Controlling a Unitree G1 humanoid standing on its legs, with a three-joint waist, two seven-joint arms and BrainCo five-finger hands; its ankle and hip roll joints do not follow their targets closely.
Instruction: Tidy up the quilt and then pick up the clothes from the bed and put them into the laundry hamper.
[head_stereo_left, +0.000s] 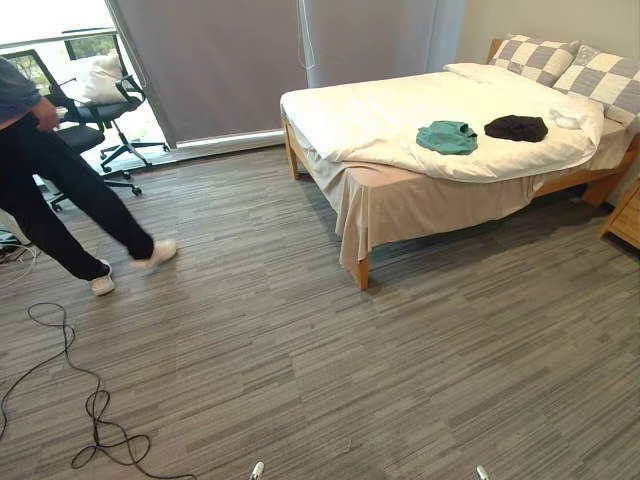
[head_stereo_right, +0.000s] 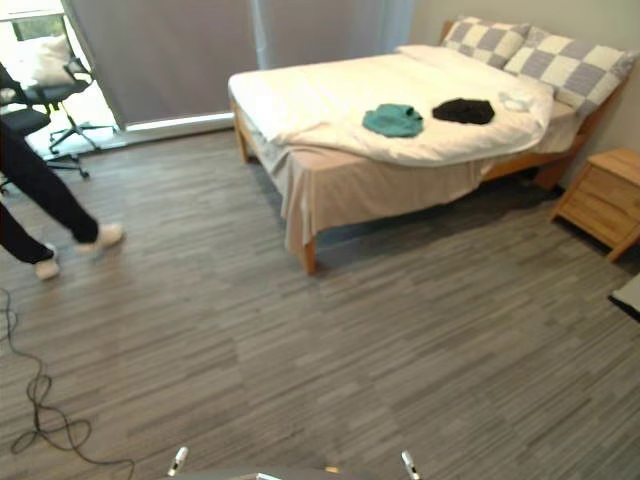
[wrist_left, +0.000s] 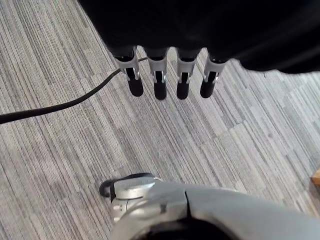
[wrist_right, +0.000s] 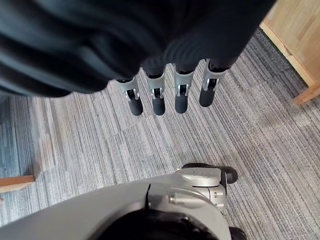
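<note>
A wooden bed (head_stereo_left: 360, 262) stands across a grey striped floor (head_stereo_left: 330, 370), well apart from the robot. Its cream quilt (head_stereo_left: 400, 120) lies rumpled, hanging over the near side. On the quilt rest a green garment (head_stereo_left: 447, 137) and, just beside it, a black garment (head_stereo_left: 516, 128); checked pillows (head_stereo_left: 600, 75) sit at the head. The left hand (wrist_left: 165, 75) and right hand (wrist_right: 170, 92) hang over bare floor, fingers straight and holding nothing, likely because the robot has yet to approach. A person (head_stereo_left: 50, 180) walks near an office chair (head_stereo_left: 100, 100).
</note>
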